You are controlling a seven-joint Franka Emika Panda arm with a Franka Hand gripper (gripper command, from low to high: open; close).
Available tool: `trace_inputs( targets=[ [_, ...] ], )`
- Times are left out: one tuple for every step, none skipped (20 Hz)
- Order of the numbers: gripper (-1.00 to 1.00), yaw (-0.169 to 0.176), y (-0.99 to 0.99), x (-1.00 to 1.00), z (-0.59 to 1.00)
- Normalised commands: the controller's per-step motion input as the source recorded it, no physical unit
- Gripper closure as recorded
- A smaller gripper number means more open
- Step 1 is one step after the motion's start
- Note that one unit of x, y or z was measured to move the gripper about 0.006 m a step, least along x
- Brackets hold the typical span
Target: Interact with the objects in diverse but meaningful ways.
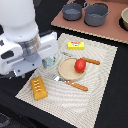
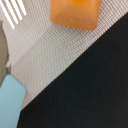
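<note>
Red tomato [image 1: 80, 65] on plate, yellow box [image 1: 76, 45] flat, orange block [image 1: 39, 88], blue carton [image 1: 49, 62] prob. upright.

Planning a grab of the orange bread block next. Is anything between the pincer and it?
Nothing visible blocks it. The orange bread block lies alone on the placemat; the blue carton sits apart. The pincer itself is visible in the exterior view.

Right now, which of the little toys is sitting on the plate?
The red tomato. It alone rests on the round plate; the yellow box, orange bread block and blue carton lie on the placemat around it.
</note>
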Motion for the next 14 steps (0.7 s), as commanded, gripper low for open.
trace_inputs(
  targets=[
    [-1.0,-0.054,-0.23,0.31,-0.3],
    [-1.0,-0.056,-0.3,0.29,-0.28],
    [-1.0,-0.059,-0.34,0.24,-0.29],
    [-1.0,-0.06,-0.35,0.21,-0.31],
    [-1.0,-0.06,-0.36,0.23,-0.3],
    [-1.0,-0.061,-0.33,0.25,-0.28],
    [-1.0,-0.061,-0.34,0.23,-0.29],
    [-1.0,-0.059,-0.33,0.17,-0.31],
    [-1.0,-0.057,-0.3,0.16,-0.33],
    [-1.0,-0.056,-0.28,0.19,-0.34],
    [-1.0,-0.054,-0.27,0.12,-0.38],
    [-1.0,-0.051,-0.27,0.11,-0.39],
    [-1.0,-0.05,-0.25,0.13,-0.37],
    [1.0,-0.05,-0.23,0.19,-0.34]
  ],
)
